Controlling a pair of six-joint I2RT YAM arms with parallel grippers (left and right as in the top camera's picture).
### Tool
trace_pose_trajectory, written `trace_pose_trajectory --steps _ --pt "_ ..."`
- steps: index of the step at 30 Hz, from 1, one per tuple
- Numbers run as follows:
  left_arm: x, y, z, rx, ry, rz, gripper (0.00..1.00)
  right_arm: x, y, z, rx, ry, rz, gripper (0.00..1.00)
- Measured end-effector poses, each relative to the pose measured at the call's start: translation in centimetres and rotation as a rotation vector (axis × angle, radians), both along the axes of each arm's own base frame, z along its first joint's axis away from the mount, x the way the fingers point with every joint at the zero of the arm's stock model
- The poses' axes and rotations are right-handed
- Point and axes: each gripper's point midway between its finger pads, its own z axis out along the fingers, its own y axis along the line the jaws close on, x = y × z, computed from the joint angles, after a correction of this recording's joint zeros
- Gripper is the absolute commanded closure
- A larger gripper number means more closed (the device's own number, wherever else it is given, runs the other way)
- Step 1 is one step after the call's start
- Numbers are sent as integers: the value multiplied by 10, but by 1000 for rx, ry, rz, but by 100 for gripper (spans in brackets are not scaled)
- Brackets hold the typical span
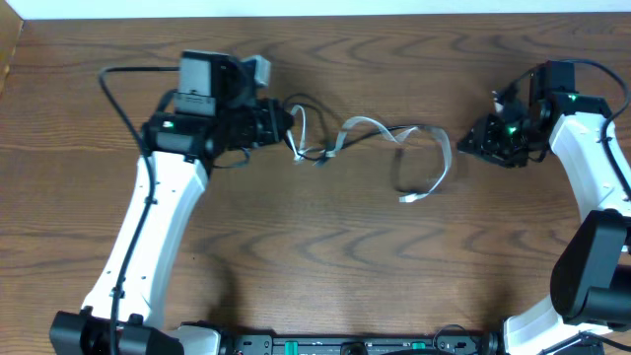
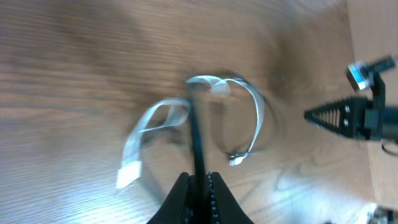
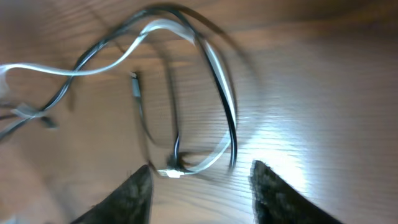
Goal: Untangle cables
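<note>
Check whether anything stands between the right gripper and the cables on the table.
Nothing visible does. The right gripper is open just beside the loop of the cables, with only bare table between them.

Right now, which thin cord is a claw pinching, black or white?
The black cable: it runs straight into the left gripper's shut fingers. The white cable is tangled with the black one.

Robotics lab: wood-grain table (image 1: 335,286) with white left arm (image 1: 148,232) and right arm (image 1: 596,173) mounted at its near edge
</note>
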Motion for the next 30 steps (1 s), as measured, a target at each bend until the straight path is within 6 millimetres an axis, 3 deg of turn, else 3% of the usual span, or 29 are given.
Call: trace_pose_trajectory --steps 4,8,14,21,30 --pt "-5 -24 6 -19 -32 -67 93 0 27 17 150 -88 142 38" --pt "-2 -42 25 -108 -99 -135 93 4 50 39 292 -207 255 29" --pt "-4 -62 52 -262 -125 -195 92 8 86 61 379 -341 389 26" --pt "-10 -80 88 -473 -75 -232 93 13 134 54 251 -434 552 26" --pt "-28 -94 128 -692 55 -308 92 36 160 47 45 -553 594 34"
